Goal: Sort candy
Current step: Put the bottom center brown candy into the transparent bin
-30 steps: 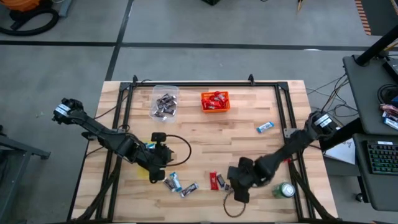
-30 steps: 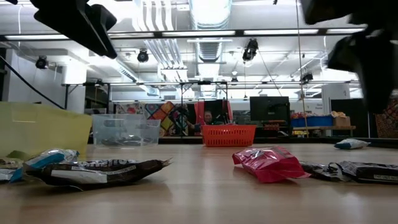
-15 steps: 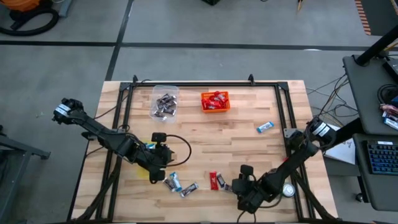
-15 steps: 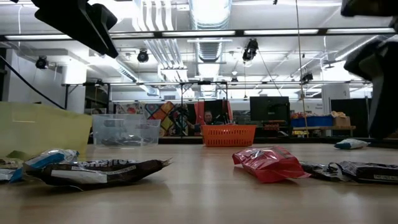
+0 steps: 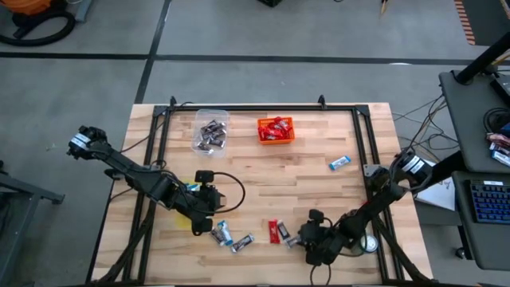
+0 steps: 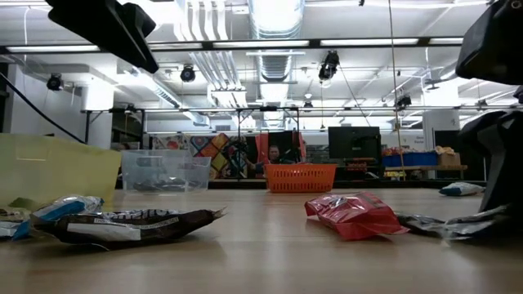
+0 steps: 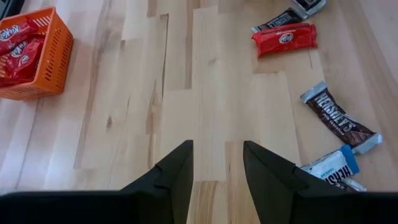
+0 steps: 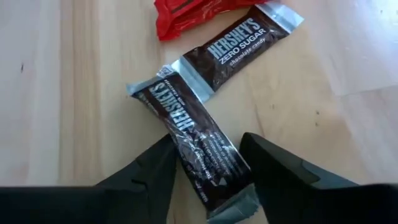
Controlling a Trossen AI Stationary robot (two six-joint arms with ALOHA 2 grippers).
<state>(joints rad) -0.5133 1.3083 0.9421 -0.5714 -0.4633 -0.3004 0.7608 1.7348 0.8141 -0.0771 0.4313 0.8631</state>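
My right gripper (image 8: 208, 149) is down at the table near its front edge, open, one finger on either side of a dark brown candy bar (image 8: 186, 124) that lies flat; I see no touch. A second dark bar (image 8: 239, 46) and a red candy (image 8: 186, 9) lie just beyond it. In the high view my right gripper (image 5: 307, 239) is beside the red candy (image 5: 277, 231). My left gripper (image 5: 209, 201) hangs open above the table with nothing between its fingers (image 7: 186, 168). A dark bar (image 7: 339, 118) and a blue-and-white candy (image 7: 333, 171) lie near it.
An orange bin (image 5: 276, 130) with red candy and a clear bin (image 5: 210, 134) with dark candy stand at the back. A yellow bin (image 6: 57, 167) sits under my left arm. A green can (image 5: 368, 243) stands right of my right gripper. One blue-and-white candy (image 5: 340, 163) lies alone at the right.
My right gripper has come down toward the table's near edge and tipped more steeply, ending low over the dark candy bar with a finger on each side. That bar has shifted a little; the other candy has stayed where it was.
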